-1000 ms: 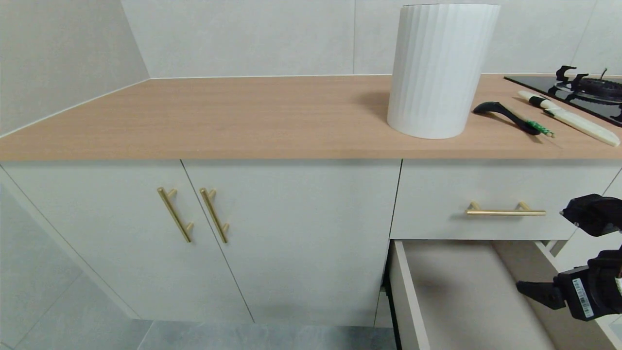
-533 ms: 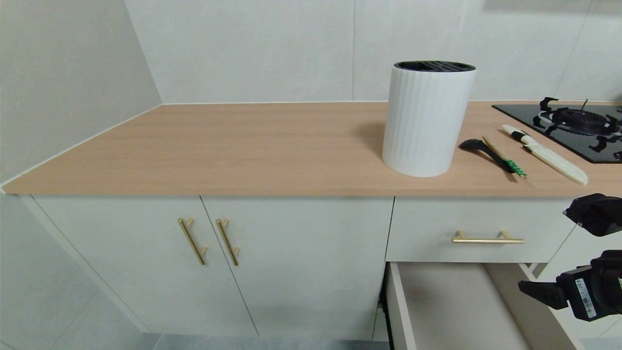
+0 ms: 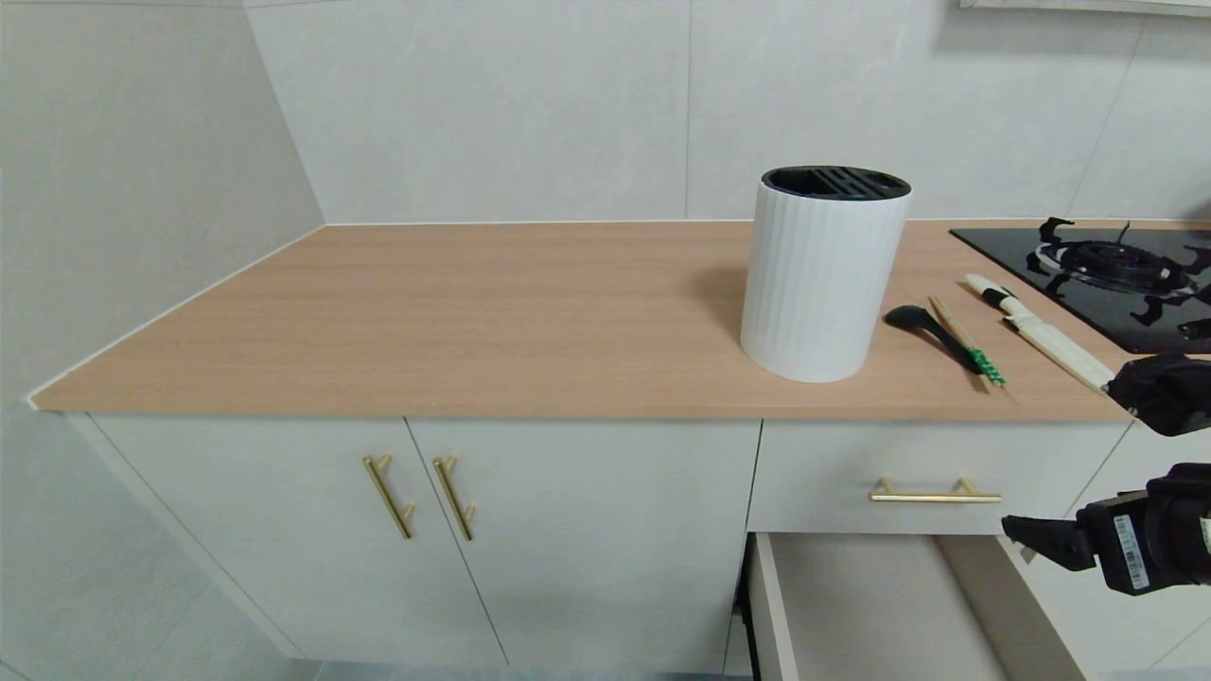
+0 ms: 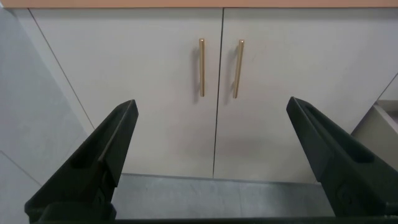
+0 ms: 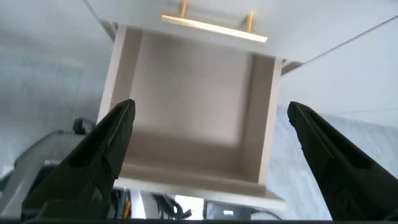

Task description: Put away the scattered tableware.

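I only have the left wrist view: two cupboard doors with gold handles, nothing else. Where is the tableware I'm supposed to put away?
Observer: On the counter, to the right of the white holder: a black ladle, chopsticks and a knife lie loose.
Operator: I see a drawer edge. Which drawer is that?
Observer: The lower drawer, pulled out beneath a closed drawer that has a gold handle.
Operator: And the right pincer?
Observer: The right pincer is open, holds nothing, and hangs by the lower drawer's right side, looking into it.
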Robot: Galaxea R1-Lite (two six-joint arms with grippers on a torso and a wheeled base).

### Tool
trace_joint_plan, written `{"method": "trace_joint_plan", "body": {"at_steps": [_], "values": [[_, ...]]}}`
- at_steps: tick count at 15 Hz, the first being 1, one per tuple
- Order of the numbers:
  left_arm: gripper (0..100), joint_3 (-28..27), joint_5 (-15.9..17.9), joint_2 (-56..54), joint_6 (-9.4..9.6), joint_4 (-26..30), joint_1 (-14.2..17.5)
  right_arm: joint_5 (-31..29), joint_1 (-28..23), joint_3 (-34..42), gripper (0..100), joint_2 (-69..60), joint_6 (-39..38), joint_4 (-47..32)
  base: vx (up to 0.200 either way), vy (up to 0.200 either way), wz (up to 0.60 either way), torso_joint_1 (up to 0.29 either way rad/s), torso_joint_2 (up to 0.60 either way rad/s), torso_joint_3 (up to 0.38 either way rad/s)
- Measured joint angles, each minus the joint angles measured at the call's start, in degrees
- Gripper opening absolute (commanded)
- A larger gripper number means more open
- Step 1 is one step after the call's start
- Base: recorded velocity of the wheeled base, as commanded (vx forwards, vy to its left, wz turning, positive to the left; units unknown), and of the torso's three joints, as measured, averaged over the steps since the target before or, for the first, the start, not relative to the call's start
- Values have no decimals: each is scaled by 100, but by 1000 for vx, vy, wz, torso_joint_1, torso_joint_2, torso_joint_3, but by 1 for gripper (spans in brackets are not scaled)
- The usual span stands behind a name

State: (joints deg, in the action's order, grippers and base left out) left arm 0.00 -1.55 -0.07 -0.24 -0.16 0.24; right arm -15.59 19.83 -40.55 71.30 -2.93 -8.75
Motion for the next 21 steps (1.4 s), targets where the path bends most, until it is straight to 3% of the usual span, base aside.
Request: {"method": "trace_joint_plan", "body": {"at_steps": [3,7,9,13,21], "values": [[100,0,-1,0,0,0,0,-44,-73,-680,100,132,-297,-39,0,0,0,0,0,0],[100,0,0,0,0,0,0,-204,-443,-2398,100,976,-864,-833,0,0,0,0,0,0],[100,0,0,0,-2,0,0,-290,-591,-2896,100,1565,-1295,-1015,0,0,0,0,0,0],[100,0,-1,0,-2,0,0,-709,-713,-3156,100,2378,-1677,-674,0,0,0,0,0,0],[100,0,-1,0,0,0,0,-701,-903,-3211,100,2778,-1721,-618,0,0,0,0,0,0]]}}
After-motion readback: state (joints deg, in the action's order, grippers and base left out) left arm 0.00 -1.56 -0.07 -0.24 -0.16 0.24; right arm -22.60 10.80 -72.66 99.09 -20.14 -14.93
